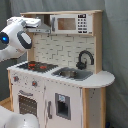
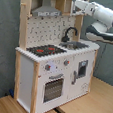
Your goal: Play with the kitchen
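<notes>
The kitchen [image 1: 60, 82] [image 2: 51, 67] is a tall white and light-wood toy. It has a grey hood [image 1: 42, 29] [image 2: 46, 11], a microwave [image 1: 70, 23], a black faucet [image 1: 85, 59] [image 2: 69, 34], a sink [image 1: 72, 74] [image 2: 79, 44], a red-ringed hob [image 1: 37, 65] [image 2: 45, 50] and a windowed oven door [image 1: 27, 104] [image 2: 53, 87]. My gripper [image 1: 34, 22] [image 2: 77, 5] is held up at the level of the top shelf. In the second exterior view it sits right at the upper compartment beside the hood. In the first exterior view it overlaps the hood's left end.
The white arm [image 1: 15, 40] [image 2: 104, 17] reaches in from the first exterior view's left and from the second exterior view's right. Grey curtains hang behind the kitchen. A wooden floor [image 2: 92, 104] lies below, and a white rounded arm part [image 1: 15, 120] fills the first exterior view's lower left corner.
</notes>
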